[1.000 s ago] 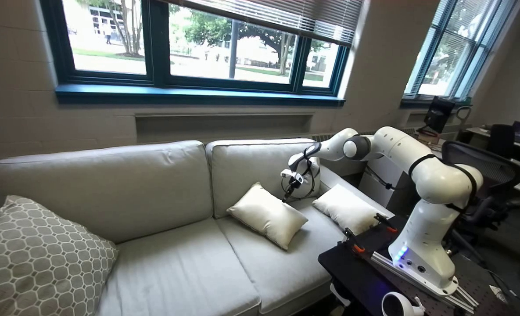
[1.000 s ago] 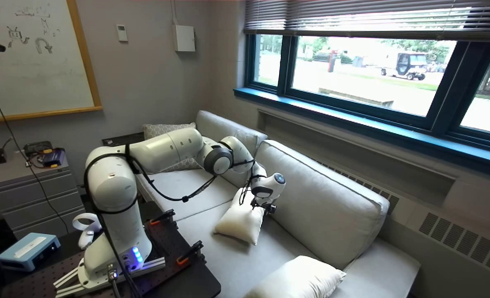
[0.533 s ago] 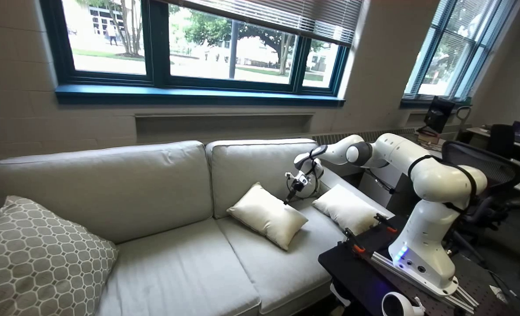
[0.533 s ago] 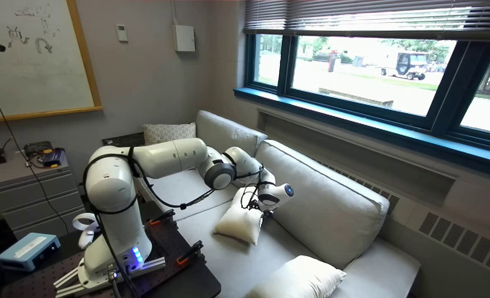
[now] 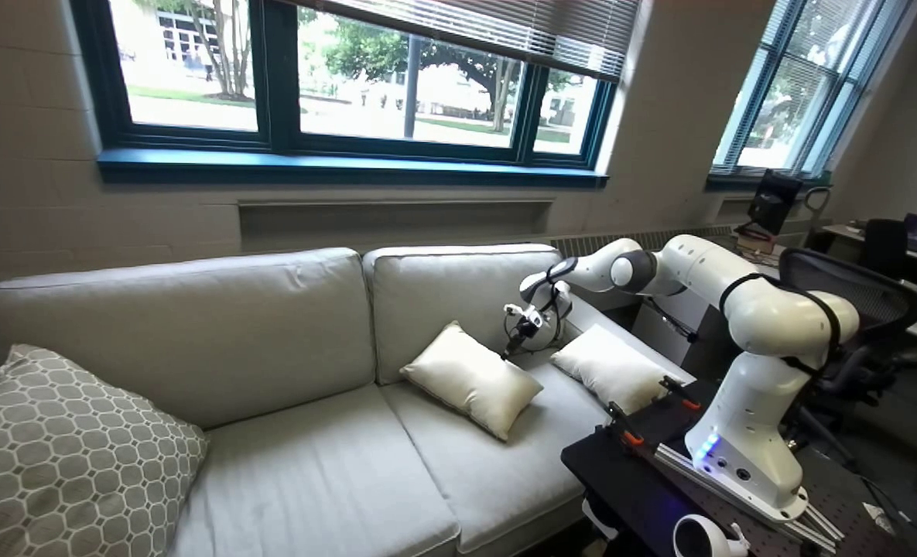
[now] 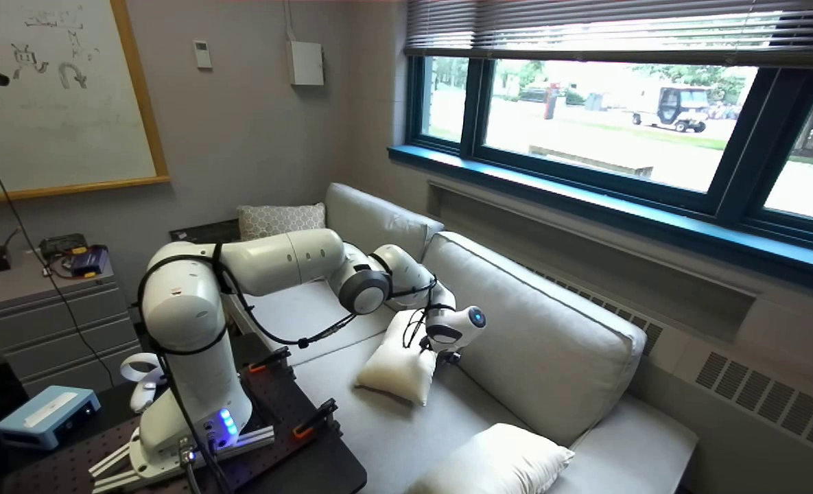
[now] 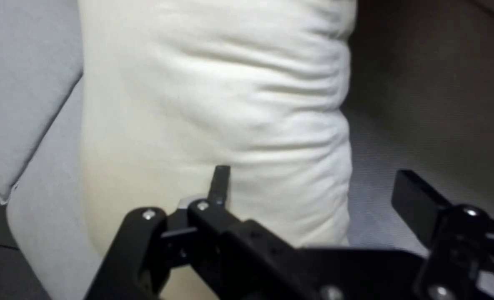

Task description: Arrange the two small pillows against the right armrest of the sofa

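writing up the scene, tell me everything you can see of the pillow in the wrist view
The pillow is plump, cream and roughly rectangular, of smooth-looking cloth, creased along one edge in the wrist view. It rests askew on the sofa, the other small pillow lying between it and an armrest. The open hand has one finger over it and one past the creased edge; I cannot tell whether the hand or backrest touches it.

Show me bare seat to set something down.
Widest: the sofa seat between the patterned pillow and the small pillow by the gripper. Smaller: between that pillow and the black table. Crowded: near the backrest at the gripper, and beside the armrest, where the other small pillow lies.
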Motion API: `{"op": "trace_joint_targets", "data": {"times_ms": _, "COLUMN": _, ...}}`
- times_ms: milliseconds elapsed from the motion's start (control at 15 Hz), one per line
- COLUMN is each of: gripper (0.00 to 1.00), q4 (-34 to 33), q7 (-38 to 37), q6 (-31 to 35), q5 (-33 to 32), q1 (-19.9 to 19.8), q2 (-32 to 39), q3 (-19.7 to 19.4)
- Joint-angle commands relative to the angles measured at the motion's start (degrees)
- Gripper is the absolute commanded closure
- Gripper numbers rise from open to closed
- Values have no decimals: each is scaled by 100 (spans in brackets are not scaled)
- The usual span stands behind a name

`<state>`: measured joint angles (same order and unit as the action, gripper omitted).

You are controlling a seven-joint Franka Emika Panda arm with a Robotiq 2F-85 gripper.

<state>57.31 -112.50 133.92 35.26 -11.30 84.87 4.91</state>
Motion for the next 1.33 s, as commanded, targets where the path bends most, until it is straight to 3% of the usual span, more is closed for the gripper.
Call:
{"op": "trace_joint_targets", "data": {"times_ms": 0, "gripper": 0, "q4": 183, "q7": -393, "q6": 833, "q5": 39, "q1": 319, "q2": 1, "q3": -90}}
{"op": "trace_joint_targets", "data": {"times_ms": 667, "gripper": 0, "q4": 275, "q7": -389, "q6": -215, "q5": -26, "q1": 368, "q2": 1, "q3": 187}}
{"op": "trace_joint_targets", "data": {"times_ms": 1000, "gripper": 0, "q4": 200, "q7": -131, "q6": -1426, "q5": 123, "q1": 223, "q2": -26, "q3": 582}}
{"op": "trace_joint_targets", "data": {"times_ms": 1267, "gripper": 0, "q4": 167, "q7": -216, "q6": -2097, "q5": 206, "q1": 347, "q2": -64, "q3": 619}}
